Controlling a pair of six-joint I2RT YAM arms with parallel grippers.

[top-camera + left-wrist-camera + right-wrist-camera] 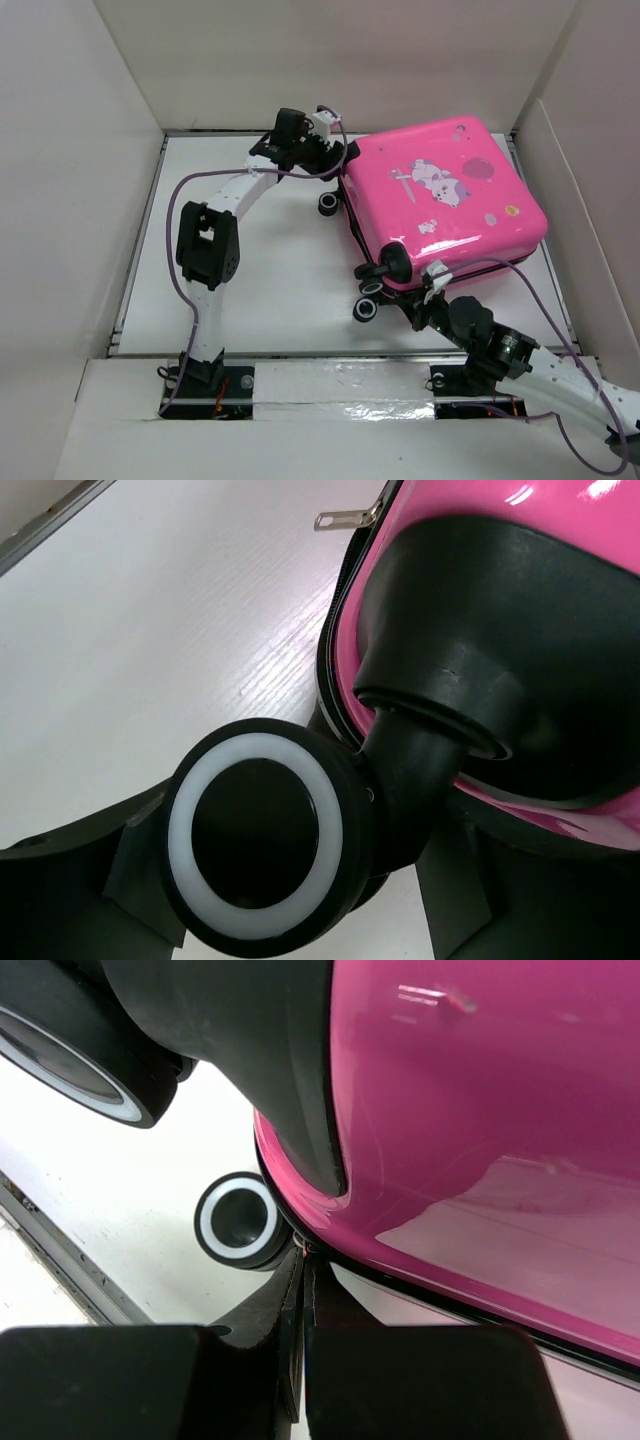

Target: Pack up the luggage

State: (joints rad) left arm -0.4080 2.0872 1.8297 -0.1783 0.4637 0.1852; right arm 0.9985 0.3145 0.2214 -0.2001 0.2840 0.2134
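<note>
The luggage (450, 190) lies closed at the far right of the table (260, 300), so I'd brace it with the left gripper (335, 155), jaws spread round a wheel (255, 842), while the clenched right gripper (303, 1270) stays still at the near seam.

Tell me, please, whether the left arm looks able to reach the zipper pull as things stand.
Probably yes: the zipper pull juts free just beyond the open left hand, though the black wheel between its fingers needs skirting.

lab test cell, white table (280, 300), partition panels (330, 60)
</note>
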